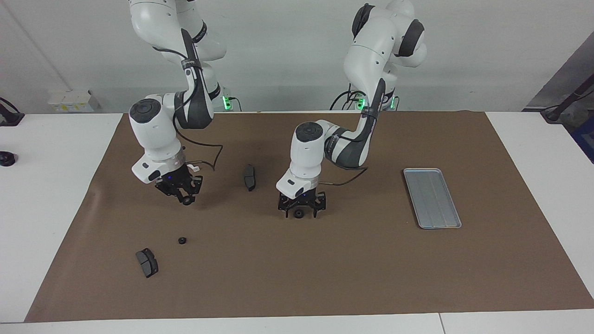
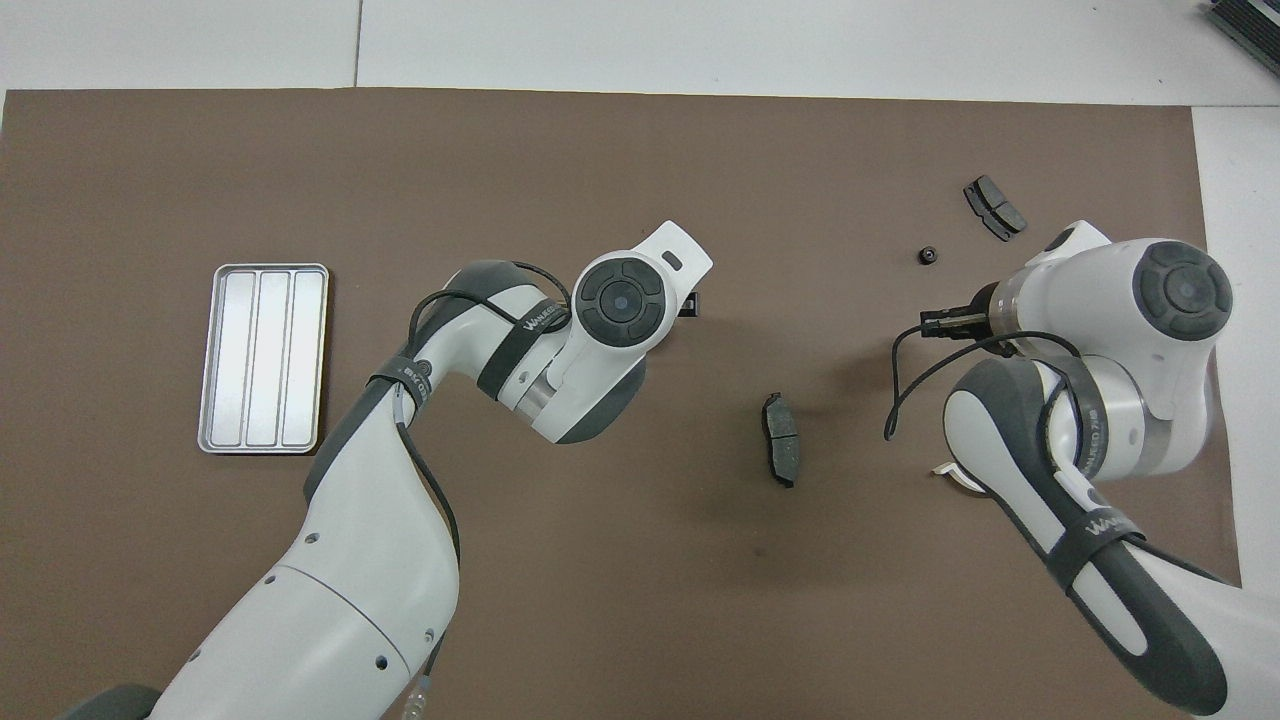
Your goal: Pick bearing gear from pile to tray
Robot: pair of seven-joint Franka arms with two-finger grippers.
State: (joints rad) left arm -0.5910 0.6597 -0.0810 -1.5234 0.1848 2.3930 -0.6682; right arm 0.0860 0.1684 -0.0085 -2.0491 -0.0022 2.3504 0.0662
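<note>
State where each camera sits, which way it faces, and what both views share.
Facing view: high across the table, looking toward the robots; both white arms cut off at the top edge, left gripper around a small black round gear, right gripper with another at its fingertips.
Overhead view: above the robots' end, looking steeply down; arms enter from the bottom.
Shared: flat silver-grey grooved metal tray, dark grey brake pads, loose gear.

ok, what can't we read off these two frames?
- Left gripper: overhead view, covered by its own wrist.
- Right gripper: overhead view, partly covered; facing view, too small to tell if the gear at its tip is gripped.
- White half-ring: overhead view, mostly under the right arm.
</note>
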